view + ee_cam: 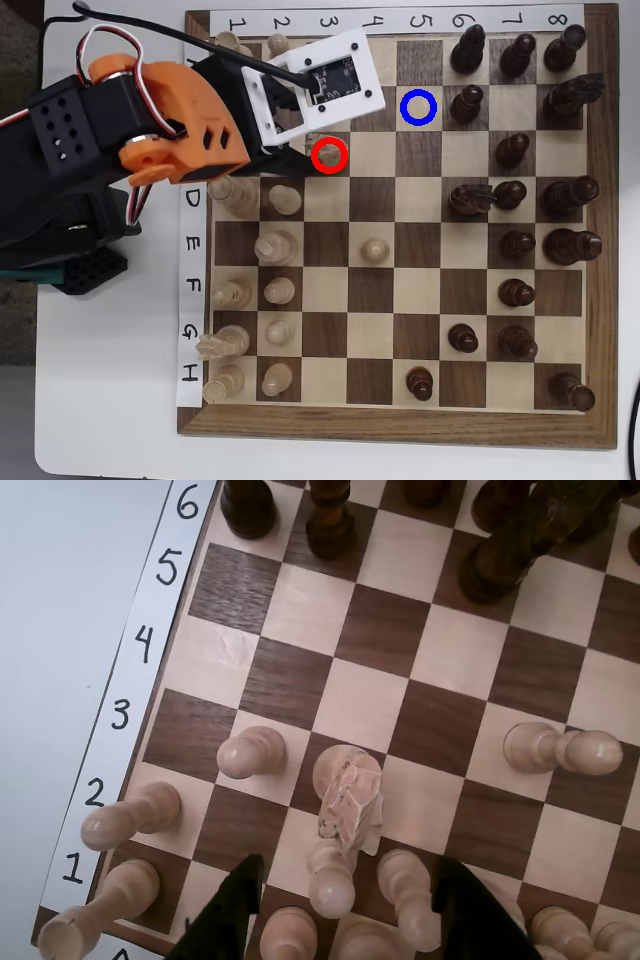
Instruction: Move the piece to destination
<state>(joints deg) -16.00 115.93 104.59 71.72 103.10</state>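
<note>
The piece [350, 800] is a light tan knight with an angular head, standing on a dark square in the wrist view. In the overhead view it [327, 150] sits inside a red ring [329, 155], partly under my arm. My gripper [350, 915] is open, with its dark fingers [232, 910] at the bottom edge on either side of the piece and just short of it. The destination [418, 108] is a light square marked by a blue ring, about two squares right of and one row above the piece in the overhead view. It is bare and shows in the wrist view.
Pale pawns [332, 878] [405, 895] stand between my fingers, close behind the piece; another [250, 752] is to its left. Dark pieces [468, 103] stand right of the blue ring. The orange arm [170, 120] and white camera mount [320, 80] cover the board's upper left.
</note>
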